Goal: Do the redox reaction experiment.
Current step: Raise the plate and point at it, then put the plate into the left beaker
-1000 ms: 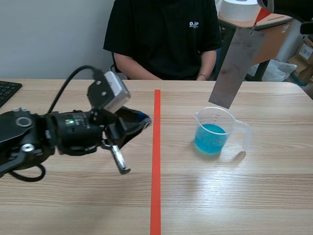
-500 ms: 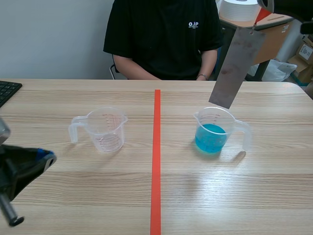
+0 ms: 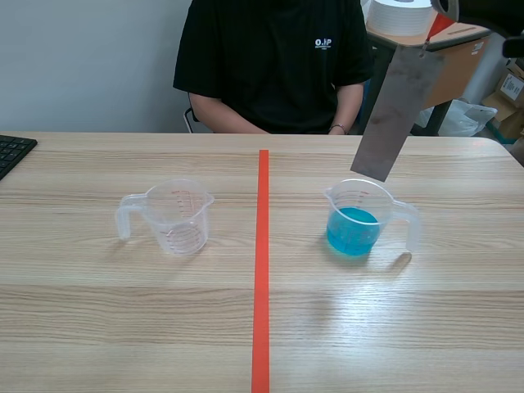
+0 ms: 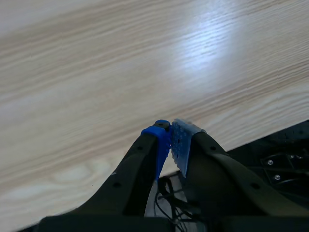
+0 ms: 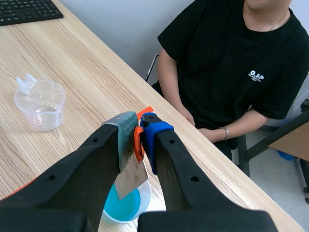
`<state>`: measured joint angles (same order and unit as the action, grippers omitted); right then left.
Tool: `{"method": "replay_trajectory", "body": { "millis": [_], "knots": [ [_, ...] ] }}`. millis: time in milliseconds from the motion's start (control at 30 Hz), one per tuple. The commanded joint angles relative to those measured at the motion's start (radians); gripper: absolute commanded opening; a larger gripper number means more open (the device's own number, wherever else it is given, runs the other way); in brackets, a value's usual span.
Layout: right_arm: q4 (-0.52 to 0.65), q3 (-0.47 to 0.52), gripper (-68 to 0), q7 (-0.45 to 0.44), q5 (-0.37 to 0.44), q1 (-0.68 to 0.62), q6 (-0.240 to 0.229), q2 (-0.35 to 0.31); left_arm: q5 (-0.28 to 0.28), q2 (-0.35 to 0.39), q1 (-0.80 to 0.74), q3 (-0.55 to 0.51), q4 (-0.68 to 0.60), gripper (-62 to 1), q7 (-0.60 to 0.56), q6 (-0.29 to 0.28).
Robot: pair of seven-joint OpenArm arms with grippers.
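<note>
A grey metal strip (image 3: 393,106) hangs tilted, its lower end just above the rim of a clear measuring cup holding blue liquid (image 3: 356,221). My right gripper (image 5: 137,130) is shut on the strip's top end, high above that cup. The strip (image 5: 129,176) runs down from the fingers toward the blue cup (image 5: 126,205). An empty clear measuring cup (image 3: 176,214) stands left of the red tape line. My left gripper (image 4: 171,137) is shut on nothing, over bare table near its edge. The left arm is not in the scene view.
A person in a black shirt (image 3: 270,65) sits across the table. A black keyboard (image 3: 12,151) lies at the far left edge. Boxes and a desk stand behind at the right.
The left arm has pulled back off the table's left side and out of the scene view, uncovering the empty cup. The right arm and the strip have not moved.
</note>
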<state>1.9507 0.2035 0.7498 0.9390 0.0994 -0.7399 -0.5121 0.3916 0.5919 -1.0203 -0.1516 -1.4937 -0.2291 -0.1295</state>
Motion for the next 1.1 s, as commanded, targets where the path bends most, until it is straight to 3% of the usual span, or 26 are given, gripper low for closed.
{"method": "replay_trajectory", "body": {
  "millis": [0,500,833,900,1067],
  "knots": [
    [0.018,0.013,-65.8,-0.015,0.008,0.014,-0.006,-0.009,0.006,-0.029,-0.005,0.005,-0.006,-56.0,-0.009,0.009],
    [0.016,-0.049,-65.8,-0.027,-0.02,0.084,-0.006,-0.008,0.005,-0.211,-0.11,0.005,-0.005,-56.0,0.001,0.014],
    [-0.013,-0.177,-65.8,-0.058,-0.036,0.194,-0.005,-0.008,0.006,-0.214,-0.106,0.005,-0.005,-56.0,0.002,0.012],
    [-0.023,-0.211,-65.8,-0.075,-0.044,0.217,0.013,-0.007,0.006,-0.214,-0.106,0.005,-0.005,-56.0,0.002,0.012],
    [-0.048,-0.28,-65.8,-0.083,-0.095,0.273,0.018,0.04,0.006,-0.214,-0.106,0.005,-0.005,-56.0,0.002,0.012]
  ]
}}
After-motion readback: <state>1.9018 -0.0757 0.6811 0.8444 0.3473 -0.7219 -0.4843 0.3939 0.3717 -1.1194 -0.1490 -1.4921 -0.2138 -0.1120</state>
